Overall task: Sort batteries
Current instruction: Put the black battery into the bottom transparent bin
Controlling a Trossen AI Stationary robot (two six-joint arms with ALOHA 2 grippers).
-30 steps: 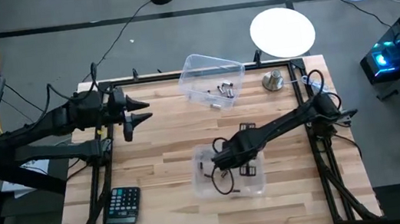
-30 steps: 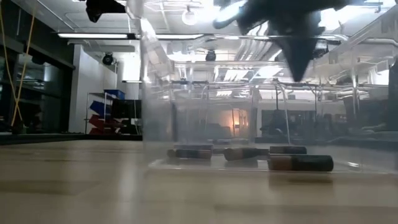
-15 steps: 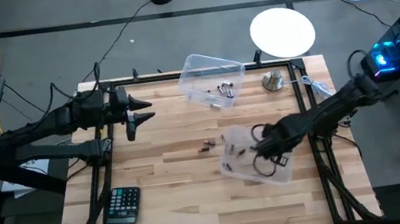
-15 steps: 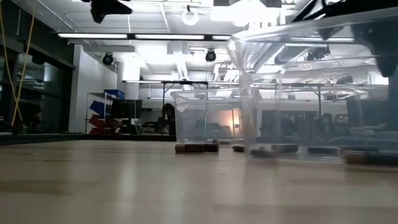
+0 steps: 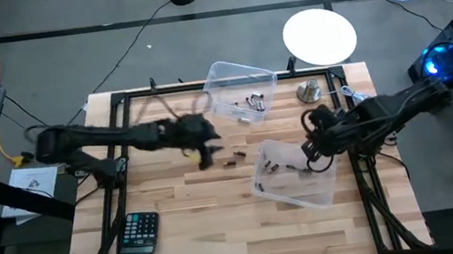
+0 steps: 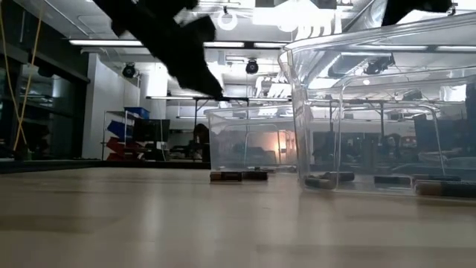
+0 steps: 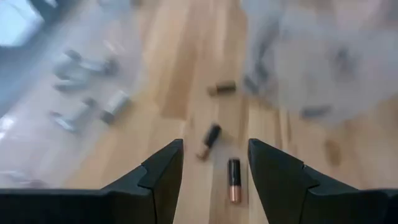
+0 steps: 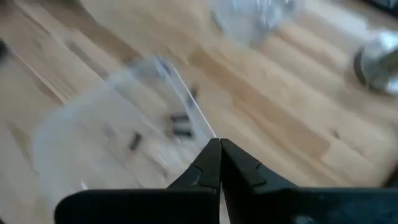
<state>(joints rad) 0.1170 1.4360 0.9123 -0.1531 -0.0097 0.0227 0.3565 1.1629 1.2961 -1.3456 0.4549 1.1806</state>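
Observation:
Several small batteries lie loose on the wood at the table's middle [image 5: 232,159], three of them in the left wrist view [image 7: 210,140]. My left gripper [image 5: 206,153] hangs open just left of them, slanting down, two of them showing between its fingers. More batteries lie in a clear bin [image 5: 242,90] at the far middle. Others lie in a second clear bin [image 5: 294,175] toward the right. My right gripper [image 5: 312,149] is shut and raised over that bin's far right rim [image 8: 186,102], apart from it in the low view [image 6: 413,6].
A black calculator [image 5: 139,232] lies at the near left corner. A round metal knob [image 5: 310,91] stands at the far right. Black frame rails [image 5: 349,128] run along the table's sides. Bare wood lies between the calculator and the near bin.
My left gripper has swung from the far left toward the table's middle and down, over the loose batteries. My right gripper slid the near bin toward the right edge, leaving a few batteries on the wood. It then rose and drew back to the right, rolling.

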